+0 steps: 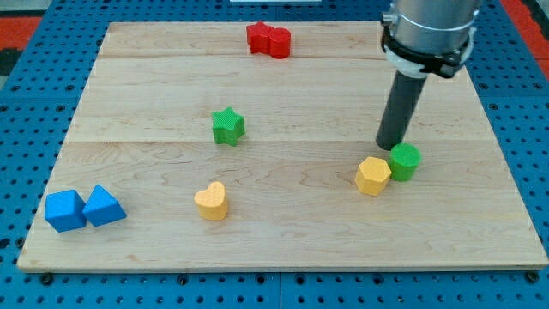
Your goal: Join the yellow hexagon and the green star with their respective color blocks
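Observation:
The yellow hexagon (373,176) lies at the board's right, touching a green cylinder-like block (405,161) on its right. The green star (228,126) sits alone near the board's middle, left of centre. A yellow heart (211,202) lies toward the view's bottom, below the star. My tip (392,146) stands just above and between the yellow hexagon and the green round block, very close to the green one's upper left edge.
Two red blocks (268,39) touch each other at the view's top. A blue cube (65,210) and a blue triangle-like block (104,206) sit together at the bottom left. The wooden board (283,240) rests on a blue pegboard surface.

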`<control>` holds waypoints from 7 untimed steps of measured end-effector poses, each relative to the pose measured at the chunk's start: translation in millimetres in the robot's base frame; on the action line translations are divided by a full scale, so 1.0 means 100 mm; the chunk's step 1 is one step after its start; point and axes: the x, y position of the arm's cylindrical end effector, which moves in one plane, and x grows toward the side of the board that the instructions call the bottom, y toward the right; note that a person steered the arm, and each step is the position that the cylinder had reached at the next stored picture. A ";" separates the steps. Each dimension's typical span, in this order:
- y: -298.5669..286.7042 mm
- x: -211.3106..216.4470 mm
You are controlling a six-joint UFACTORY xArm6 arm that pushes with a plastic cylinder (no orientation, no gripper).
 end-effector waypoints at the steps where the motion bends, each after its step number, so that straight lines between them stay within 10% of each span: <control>1: 0.14 0.18; 4: 0.01 0.42; 7: -1.65 0.49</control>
